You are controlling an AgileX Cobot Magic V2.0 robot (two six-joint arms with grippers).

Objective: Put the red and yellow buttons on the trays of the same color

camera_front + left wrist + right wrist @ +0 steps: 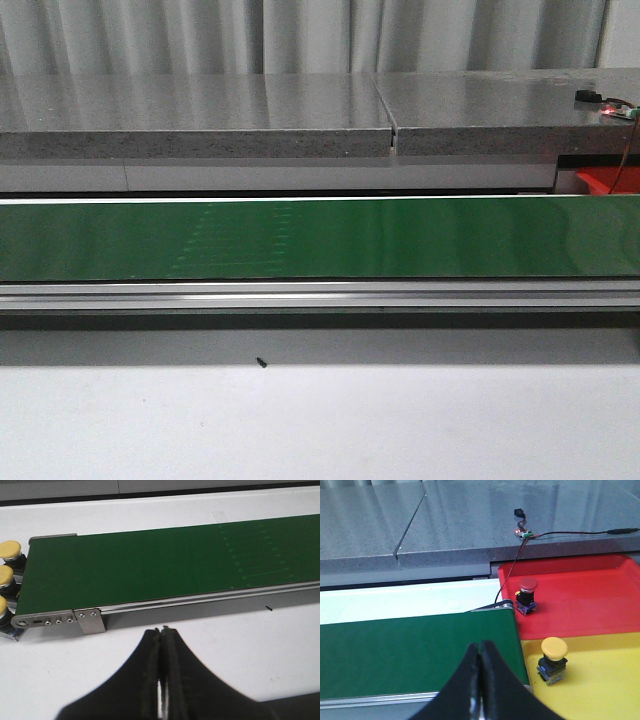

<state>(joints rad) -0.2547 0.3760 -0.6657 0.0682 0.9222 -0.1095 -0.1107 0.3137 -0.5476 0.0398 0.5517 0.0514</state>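
Mushroom-capped red button (528, 596) stands upright on red tray (585, 605).

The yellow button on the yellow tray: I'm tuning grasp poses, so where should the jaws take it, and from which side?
Probably from above. The yellow button stands upright on the yellow tray, its domed cap wider than the dark body below. Closing on the narrower body just under the cap looks safest; the rounded cap might slip. The right gripper, jaws shut, would need to open first.

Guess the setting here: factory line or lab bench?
Probably a lab mock-up of a sorting line. A green conveyor belt crosses a white table. At its end sit a red tray and a yellow tray, each holding a matching button. A small wired circuit board lies on the grey counter.
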